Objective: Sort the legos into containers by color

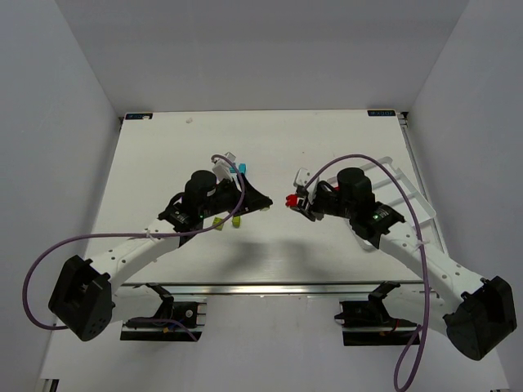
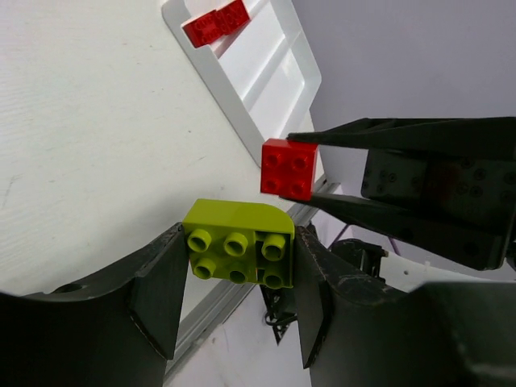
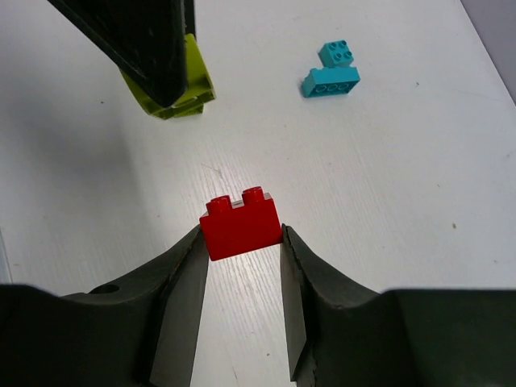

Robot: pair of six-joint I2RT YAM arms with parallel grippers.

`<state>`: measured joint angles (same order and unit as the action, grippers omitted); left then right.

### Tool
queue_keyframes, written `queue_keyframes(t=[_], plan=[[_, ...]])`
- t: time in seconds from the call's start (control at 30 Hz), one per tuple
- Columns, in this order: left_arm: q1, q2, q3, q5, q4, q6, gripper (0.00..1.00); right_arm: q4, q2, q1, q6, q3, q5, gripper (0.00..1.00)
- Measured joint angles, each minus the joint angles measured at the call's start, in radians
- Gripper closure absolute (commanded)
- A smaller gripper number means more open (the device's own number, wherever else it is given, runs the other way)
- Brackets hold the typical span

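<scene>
The left gripper (image 2: 238, 270) is clamping a lime brick (image 2: 236, 242) between its fingertips, studs facing back toward its own camera, and is holding it over the table (image 2: 97, 145). The right gripper (image 3: 240, 242) is pinching a red brick (image 3: 240, 227) by its two end faces, studs showing along the top edge. The two tools are pointing at each other, tips near but apart. Seen from the left tool, the red brick is hanging just ahead of and above the lime one. Ahead of the right tool and off to its right, two cyan bricks (image 3: 330, 79) are lying on the table, touching each other. Past the right tool, as the left one sees it, the tray (image 2: 278, 89) is lying with two more red bricks (image 2: 216, 22) in one compartment
</scene>
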<state>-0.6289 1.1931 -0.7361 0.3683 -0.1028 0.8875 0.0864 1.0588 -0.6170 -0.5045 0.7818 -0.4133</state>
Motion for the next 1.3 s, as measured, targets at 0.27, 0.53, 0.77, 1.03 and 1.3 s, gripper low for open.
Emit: queue_keyframes(t=[0.27,0.53,0.77,1.03,1.3], plan=[[0.003,0.0,-0.022,-0.014,0.051,-0.048,0.79,-0.011,0.023,0.063,0.006,-0.027,0.151,1.0],[0.003,0.0,-0.023,-0.019,0.075,-0.109,0.8,-0.026,0.194,0.235,0.087,-0.019,0.336,1.0],[-0.004,0.0,-0.023,-0.012,0.072,-0.148,0.8,-0.006,0.351,0.343,0.157,0.08,0.381,1.0],[-0.015,0.073,-0.024,0.05,-0.026,-0.153,0.82,0.008,0.455,0.416,0.17,0.158,0.38,0.64],[-0.055,0.253,-0.109,0.097,-0.099,-0.151,0.82,0.055,0.539,0.46,0.19,0.257,0.318,0.26]])
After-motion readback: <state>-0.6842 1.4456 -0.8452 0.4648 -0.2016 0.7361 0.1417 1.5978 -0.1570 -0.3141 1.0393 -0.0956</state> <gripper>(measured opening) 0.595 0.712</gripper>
